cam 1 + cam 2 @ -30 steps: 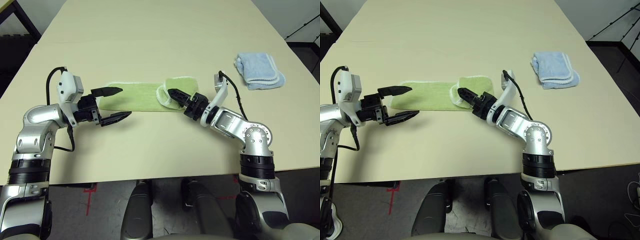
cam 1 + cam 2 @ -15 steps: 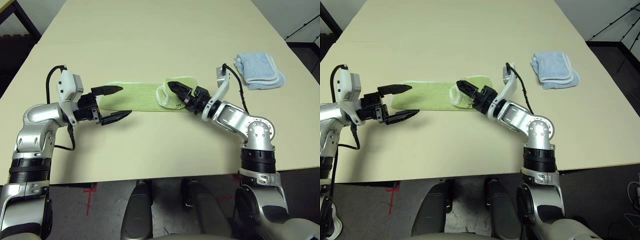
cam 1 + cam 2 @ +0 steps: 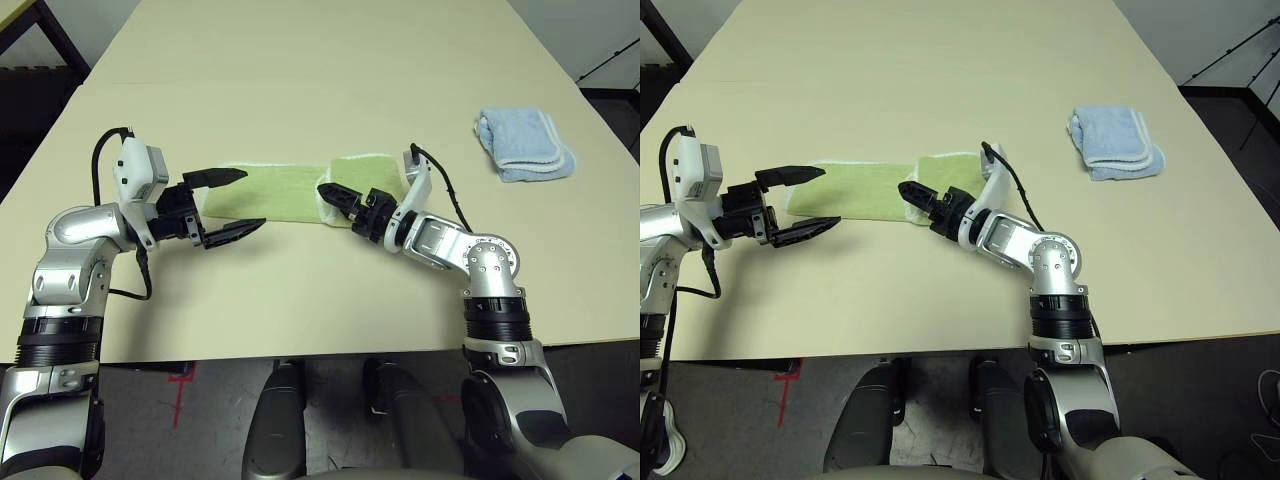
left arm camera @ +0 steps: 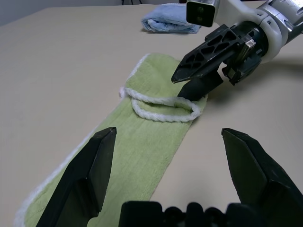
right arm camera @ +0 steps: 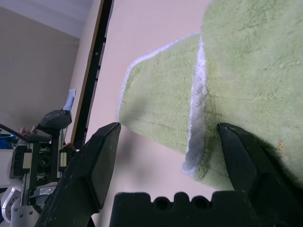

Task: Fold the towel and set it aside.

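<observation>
On the beige table, both hands spread: right hand at the light green terry towel's folded-over white-edged end, seen from the left wrist; left hand beside its other end.

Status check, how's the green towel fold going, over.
Left gripper open, clear of the towel's left end. Right gripper open at the folded-over right flap. Blue towel far right, not in the way.

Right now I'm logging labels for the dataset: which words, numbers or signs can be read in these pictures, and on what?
None can be read.
The green towel, folded into a strip on the table, shows no writing.
The blue towel shows no writing either.
Both the left gripper and the right gripper are plain black, unmarked.
</observation>
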`<state>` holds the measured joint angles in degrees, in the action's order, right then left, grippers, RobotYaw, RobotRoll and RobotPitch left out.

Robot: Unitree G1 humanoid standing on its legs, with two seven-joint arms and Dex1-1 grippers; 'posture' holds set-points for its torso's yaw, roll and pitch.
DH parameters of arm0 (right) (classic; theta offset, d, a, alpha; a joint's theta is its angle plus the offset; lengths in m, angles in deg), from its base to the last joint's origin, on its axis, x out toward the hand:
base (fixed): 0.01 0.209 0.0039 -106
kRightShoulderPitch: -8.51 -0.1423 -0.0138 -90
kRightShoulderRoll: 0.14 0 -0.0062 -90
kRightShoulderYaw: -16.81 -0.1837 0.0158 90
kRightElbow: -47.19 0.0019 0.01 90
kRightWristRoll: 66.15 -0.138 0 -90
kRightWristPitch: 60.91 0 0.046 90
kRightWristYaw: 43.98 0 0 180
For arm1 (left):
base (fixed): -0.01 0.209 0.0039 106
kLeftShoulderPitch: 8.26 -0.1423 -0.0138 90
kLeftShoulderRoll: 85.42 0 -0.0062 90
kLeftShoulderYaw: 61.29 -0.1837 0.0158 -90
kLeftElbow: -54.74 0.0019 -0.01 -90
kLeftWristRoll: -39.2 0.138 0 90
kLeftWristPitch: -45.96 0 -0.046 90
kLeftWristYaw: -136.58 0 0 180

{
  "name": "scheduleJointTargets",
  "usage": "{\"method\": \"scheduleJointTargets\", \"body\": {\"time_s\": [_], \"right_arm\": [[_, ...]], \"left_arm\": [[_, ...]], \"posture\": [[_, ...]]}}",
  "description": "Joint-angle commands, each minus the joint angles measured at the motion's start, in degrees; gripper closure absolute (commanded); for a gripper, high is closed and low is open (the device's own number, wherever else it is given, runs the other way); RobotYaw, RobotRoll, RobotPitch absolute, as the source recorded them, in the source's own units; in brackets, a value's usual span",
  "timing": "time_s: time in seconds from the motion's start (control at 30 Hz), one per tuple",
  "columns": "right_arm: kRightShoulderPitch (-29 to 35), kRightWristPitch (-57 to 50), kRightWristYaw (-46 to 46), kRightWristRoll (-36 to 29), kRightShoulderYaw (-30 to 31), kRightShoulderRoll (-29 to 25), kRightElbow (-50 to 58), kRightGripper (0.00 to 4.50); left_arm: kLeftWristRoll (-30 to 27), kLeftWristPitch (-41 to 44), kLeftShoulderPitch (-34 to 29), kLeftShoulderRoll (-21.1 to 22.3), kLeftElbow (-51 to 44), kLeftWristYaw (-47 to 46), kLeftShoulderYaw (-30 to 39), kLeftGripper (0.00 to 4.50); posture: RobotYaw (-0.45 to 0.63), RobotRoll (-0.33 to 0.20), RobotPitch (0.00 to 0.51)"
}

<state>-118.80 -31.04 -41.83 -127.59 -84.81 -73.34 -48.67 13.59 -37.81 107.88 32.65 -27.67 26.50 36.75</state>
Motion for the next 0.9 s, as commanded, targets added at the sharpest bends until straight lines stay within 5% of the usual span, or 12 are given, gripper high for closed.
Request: {"method": "scheduleJointTargets", "body": {"time_s": [0.03, 0.23, 0.67, 0.9], "right_arm": [[-2.1, -0.9, -0.2, -1.8, -2.8, -1.6, 2.0, 0.03], [-5.5, -0.1, 0.7, -3.6, -7.1, -4.4, 2.2, 0.03], [-3.2, 5.4, -2.9, 8.2, -5.7, -4.9, -11.8, 0.03], [-2.7, 6.7, -6.1, 11.8, -4.5, -5.9, -9.6, 0.03]], "left_arm": [[0.7, 0.1, 0.5, 0.1, -0.1, 0.0, -0.7, 0.00], [1.0, 0.0, 1.3, -0.2, 0.8, 0.2, -1.3, 0.00], [1.1, 0.2, 3.6, -0.5, 1.2, -0.3, -1.4, 0.00], [0.9, 3.2, 6.0, -2.2, 2.1, -6.0, -0.5, 0.00]], "posture": [[0.21, 0.000, 0.170], [0.20, 0.000, 0.165], [0.22, 0.000, 0.142], [0.20, 0.000, 0.144]]}}
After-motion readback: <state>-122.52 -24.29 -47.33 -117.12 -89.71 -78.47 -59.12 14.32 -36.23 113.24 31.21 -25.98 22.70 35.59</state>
